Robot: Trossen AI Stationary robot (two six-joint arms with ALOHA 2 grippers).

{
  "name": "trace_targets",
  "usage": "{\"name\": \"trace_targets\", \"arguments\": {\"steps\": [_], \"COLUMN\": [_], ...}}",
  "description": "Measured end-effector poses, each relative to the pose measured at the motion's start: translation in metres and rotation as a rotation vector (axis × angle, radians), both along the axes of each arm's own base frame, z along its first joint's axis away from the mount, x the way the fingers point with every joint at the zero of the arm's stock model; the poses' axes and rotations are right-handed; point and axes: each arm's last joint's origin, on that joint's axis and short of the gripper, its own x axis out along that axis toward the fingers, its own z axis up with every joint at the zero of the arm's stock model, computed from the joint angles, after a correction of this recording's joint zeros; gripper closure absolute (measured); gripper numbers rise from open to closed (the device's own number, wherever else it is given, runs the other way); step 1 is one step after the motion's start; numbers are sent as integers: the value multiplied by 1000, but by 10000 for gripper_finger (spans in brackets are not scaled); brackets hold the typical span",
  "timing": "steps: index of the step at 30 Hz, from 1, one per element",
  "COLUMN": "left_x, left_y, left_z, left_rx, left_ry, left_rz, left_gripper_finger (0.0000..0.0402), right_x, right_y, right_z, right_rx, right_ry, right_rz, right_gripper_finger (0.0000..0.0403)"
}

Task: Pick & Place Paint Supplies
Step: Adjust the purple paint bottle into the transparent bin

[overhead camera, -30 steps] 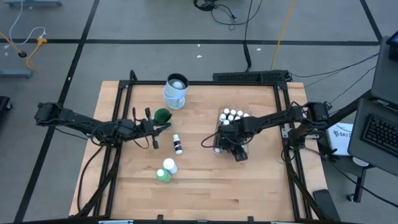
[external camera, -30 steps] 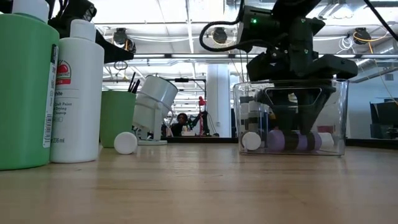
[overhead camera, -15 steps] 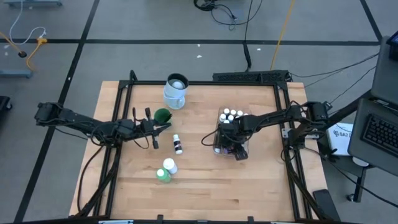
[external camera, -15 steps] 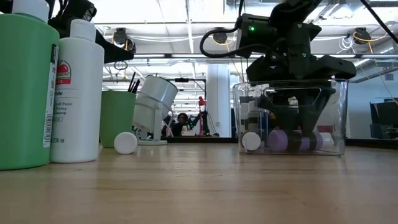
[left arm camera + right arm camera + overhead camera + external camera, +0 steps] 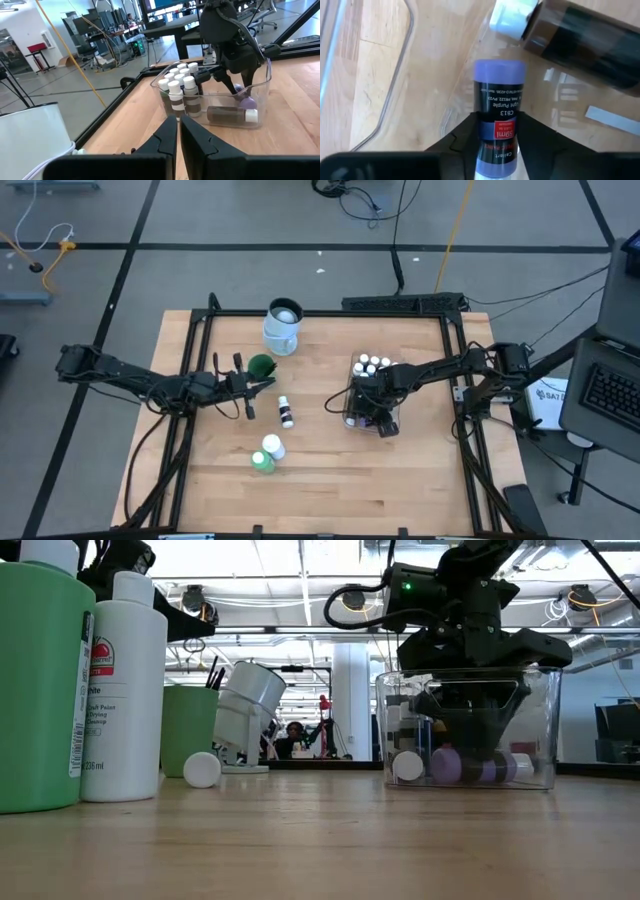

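While the right gripper [image 5: 496, 131] reaches down inside the clear tub [image 5: 352, 412], its fingers [image 5: 461, 136] close on a light purple bottle [image 5: 499, 116] lying on the tub floor. A dark bottle [image 5: 580, 36] with a white cap lies just beyond it. Upright white-capped bottles [image 5: 179, 86] stand packed at the tub's far end. Left gripper [image 5: 177, 131] is shut, empty, hovering over left part of the table [image 5: 330, 470], pointed toward the tub. Near it: a dark green round item [image 5: 261, 366], a small bottle [image 5: 286, 412] lying on the wood, a green and a white bottle [image 5: 266, 454] toward the table's front edge. White mug [image 5: 282, 326] sits at the back edge, tilted in low view; brushes [image 5: 213, 674] stick up from the green cup beside it.
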Motion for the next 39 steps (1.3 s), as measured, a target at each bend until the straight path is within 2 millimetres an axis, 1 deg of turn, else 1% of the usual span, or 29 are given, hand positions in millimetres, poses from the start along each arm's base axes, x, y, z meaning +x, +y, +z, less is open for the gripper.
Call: {"name": "trace_targets", "arguments": {"steps": [5,9,19,22,25,29,34,36,39], "left_x": [0,0,0,0,0,1,2,3,7], "left_y": [0,0,0,0,0,-2,-5,-5,-8], "left_z": [0,0,0,4,6,8,12,17,29], "left_rx": [0,0,-1,-2,-31,-73,-170,-201,-236], "left_ry": [0,0,-3,-37,-71,-98,-152,-171,-209], "left_rz": [0,0,0,0,-4,-62,-160,-175,-201], "left_gripper_finger": [376,376,376,376,376,376,375,375,375], "right_x": [0,3,21,24,26,28,31,33,36], "right_y": [0,0,-1,0,2,7,14,18,25], "right_z": [0,3,39,45,55,68,84,91,100], "right_rx": [-2,-10,-69,-81,-135,-201,-329,-341,-354], "right_ry": [7,-1,-57,-70,-63,-53,-71,-84,-125], "right_rz": [-24,-27,-23,-6,2,22,34,44,56], "right_gripper_finger": [312,318,320,320,321,321,319,319,318]}}
